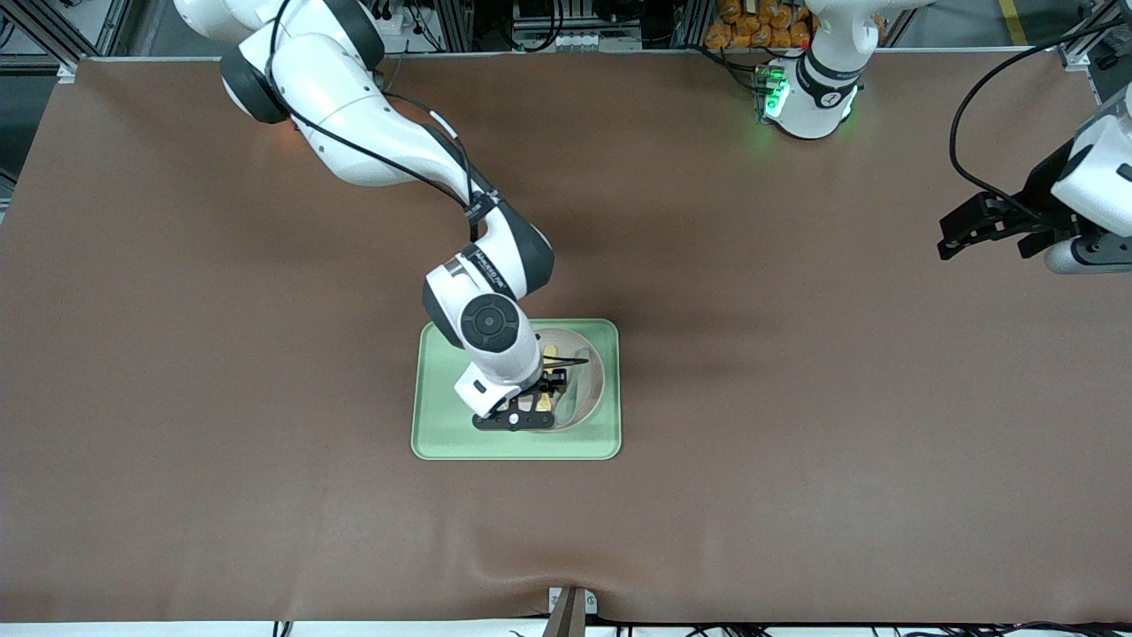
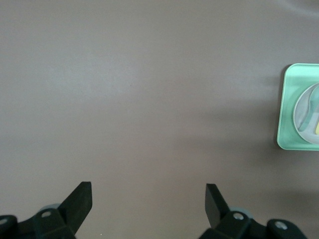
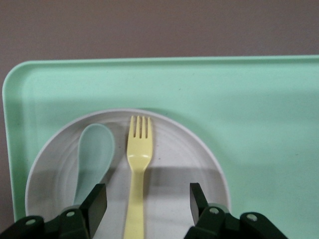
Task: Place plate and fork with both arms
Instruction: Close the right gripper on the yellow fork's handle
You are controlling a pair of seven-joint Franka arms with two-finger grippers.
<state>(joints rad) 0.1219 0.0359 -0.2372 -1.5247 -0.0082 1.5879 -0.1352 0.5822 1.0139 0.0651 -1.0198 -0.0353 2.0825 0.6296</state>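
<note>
Green tray (image 1: 442,442) comes first, since it sits closest to the front camera, in the middle of the brown table (image 1: 221,398). On the tray, toward the left arm's end, lies the plate (image 1: 591,380), round and off-white. Two things rest in the plate, side by side: the pale-yellow fork (image 3: 137,174) and a grey-green spoon (image 3: 92,157).

Right above the plate hangs the right gripper (image 1: 541,409). In the right wrist view its two black fingers (image 3: 97,201) stand apart, one on each side of the fork's handle, and they are not touching it. The spoon's handle runs close to one finger. The fork's long line runs straight out between the fingers, with the prongs pointing away from the gripper. So the fork sits just where a pinch could catch it, across its thin handle. My guess is that the next move is to go a little lower and squeeze, while keeping clear of the spoon.

Farther back, at the left arm's end of the table, the left gripper (image 1: 986,232) waits up in the air over bare table, well apart from the tray. Its fingers (image 2: 79,201) are wide open and hold nothing. The right arm is much nearer to the fork and the plate.
</note>
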